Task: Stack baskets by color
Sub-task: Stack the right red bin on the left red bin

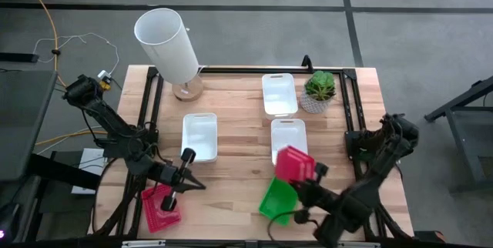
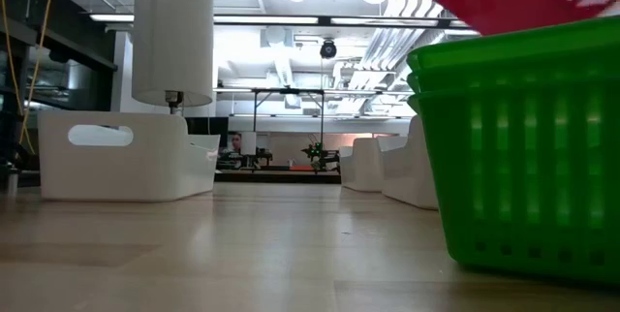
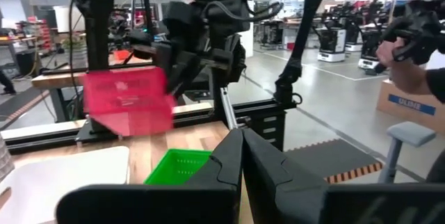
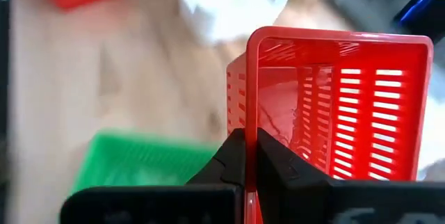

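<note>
My right gripper (image 1: 305, 175) is shut on a red basket (image 1: 293, 163), tipped and in the air above the green baskets (image 2: 523, 157), which are nested with two rims showing near the front edge. A second red basket (image 1: 160, 206) rests on its base at the front left. Three white baskets (image 1: 199, 136) (image 1: 279, 94) (image 1: 289, 136) rest on their bases on the table's middle and back. My left gripper (image 1: 194, 184) hovers shut and empty beside the front-left red basket, pointing toward the right arm. My right gripper pinches one side wall of the red basket at its rim (image 4: 245, 116), one finger outside the mesh wall and one inside. The fingers come slanting down from the table's near right. The basket is lifted clear and tipped on its side, its open top (image 4: 341, 106) turned sideways.
A tall white cylinder (image 1: 168, 44) on a wooden foot stands at the back left, and a small potted plant (image 1: 320, 90) at the back right. Bare wood lies between the front-left red basket and the green stack. A person's hand (image 3: 407, 57) shows beyond the table.
</note>
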Robot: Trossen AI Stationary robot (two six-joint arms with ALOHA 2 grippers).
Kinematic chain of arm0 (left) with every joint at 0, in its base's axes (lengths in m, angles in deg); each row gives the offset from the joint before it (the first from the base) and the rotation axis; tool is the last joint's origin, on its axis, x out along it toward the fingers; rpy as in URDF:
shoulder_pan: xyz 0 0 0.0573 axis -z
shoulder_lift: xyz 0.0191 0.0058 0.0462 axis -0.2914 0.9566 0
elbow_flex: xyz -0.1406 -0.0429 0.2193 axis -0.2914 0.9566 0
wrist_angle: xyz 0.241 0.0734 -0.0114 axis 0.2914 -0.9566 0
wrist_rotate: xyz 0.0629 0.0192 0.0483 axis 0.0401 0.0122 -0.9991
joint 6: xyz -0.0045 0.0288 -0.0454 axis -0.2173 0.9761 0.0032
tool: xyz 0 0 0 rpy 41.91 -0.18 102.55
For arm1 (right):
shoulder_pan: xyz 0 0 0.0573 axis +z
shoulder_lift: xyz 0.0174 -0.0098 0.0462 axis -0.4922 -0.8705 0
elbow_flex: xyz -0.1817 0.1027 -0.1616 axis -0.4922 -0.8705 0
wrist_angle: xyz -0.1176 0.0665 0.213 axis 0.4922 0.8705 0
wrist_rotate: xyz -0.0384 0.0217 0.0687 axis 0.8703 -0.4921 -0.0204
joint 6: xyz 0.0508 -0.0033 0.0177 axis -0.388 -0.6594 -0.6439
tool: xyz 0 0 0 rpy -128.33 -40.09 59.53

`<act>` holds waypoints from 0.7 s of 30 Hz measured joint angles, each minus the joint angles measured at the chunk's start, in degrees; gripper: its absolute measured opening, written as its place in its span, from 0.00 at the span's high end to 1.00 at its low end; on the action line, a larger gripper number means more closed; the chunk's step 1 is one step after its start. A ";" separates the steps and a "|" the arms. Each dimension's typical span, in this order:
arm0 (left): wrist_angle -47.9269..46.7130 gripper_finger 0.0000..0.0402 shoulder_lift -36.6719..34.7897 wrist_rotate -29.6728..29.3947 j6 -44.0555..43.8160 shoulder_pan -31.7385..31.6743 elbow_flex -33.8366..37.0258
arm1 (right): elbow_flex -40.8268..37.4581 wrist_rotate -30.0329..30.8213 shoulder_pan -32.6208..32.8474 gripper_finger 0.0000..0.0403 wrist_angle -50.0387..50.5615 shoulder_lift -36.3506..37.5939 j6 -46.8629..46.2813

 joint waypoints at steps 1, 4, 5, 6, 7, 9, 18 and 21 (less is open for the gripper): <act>0.00 1.00 0.00 -0.02 -0.12 0.16 -0.01 | -0.47 1.75 -1.16 1.00 -1.59 0.01 3.09; 0.00 1.00 0.00 -0.06 -0.22 0.39 0.00 | -3.01 3.62 -4.68 1.00 -7.32 0.77 12.07; 0.00 1.00 0.00 -0.08 -0.20 0.39 -0.01 | -4.20 3.62 -5.92 1.00 -9.82 1.40 14.54; 0.00 1.00 0.00 -0.25 -0.18 0.39 0.01 | -5.57 3.45 -7.21 1.00 -12.32 2.11 16.72; 0.02 1.00 0.00 -0.41 -0.10 0.39 0.01 | -7.34 2.98 -8.47 1.00 -15.34 2.92 19.20; 0.01 1.00 0.02 -1.37 -0.03 0.15 0.01 | -11.56 -0.33 -10.97 1.00 -23.69 4.91 25.88; 0.00 1.00 0.02 0.29 0.71 -5.80 -0.01 | -37.67 -26.91 -21.30 1.00 -88.37 15.46 63.74; -0.24 1.00 0.02 2.73 0.51 -9.49 -0.01 | -41.48 -28.51 -23.86 1.00 -98.52 15.96 68.48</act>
